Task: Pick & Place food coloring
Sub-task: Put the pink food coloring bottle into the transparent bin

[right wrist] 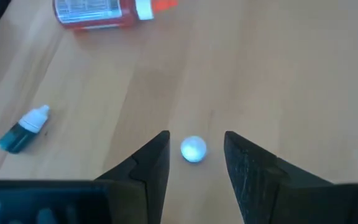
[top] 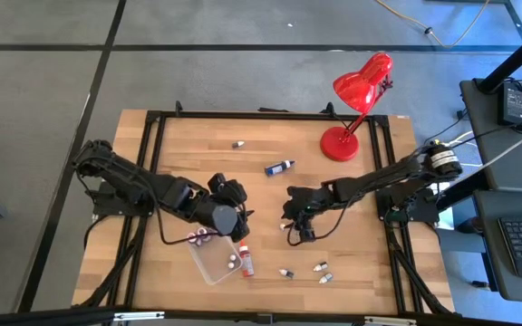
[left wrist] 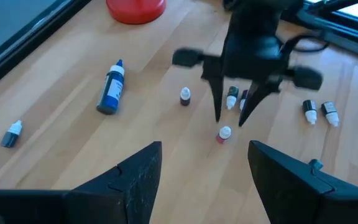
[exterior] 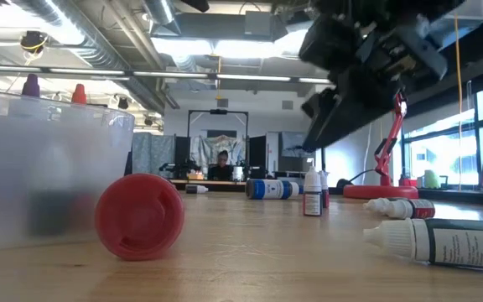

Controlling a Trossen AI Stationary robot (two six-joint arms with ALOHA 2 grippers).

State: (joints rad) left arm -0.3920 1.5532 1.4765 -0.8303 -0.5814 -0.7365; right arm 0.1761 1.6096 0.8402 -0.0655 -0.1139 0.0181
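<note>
On a pale wooden worktop (top: 270,195), the right pincer (right wrist: 194,158) is hanging point-down over one tiny upright dropper bottle with a white cap (right wrist: 193,149), its two dark fingers parted on either side of the cap without touching it, apparently lined up to close on it; it is holding nothing. The left pincer (left wrist: 204,171) is hovering partly open and empty by the clear rectangular plastic tray (top: 208,263) near the worktop's front edge, probably waiting there. A few small bottles are standing in that tray, with a larger red bottle (top: 245,262) lying just beside it. Other food coloring bottles are lying scattered: a blue one (top: 279,167) toward the middle, several small ones (top: 321,267) near the front. A red desk lamp (top: 356,104) is standing at the far right.
</note>
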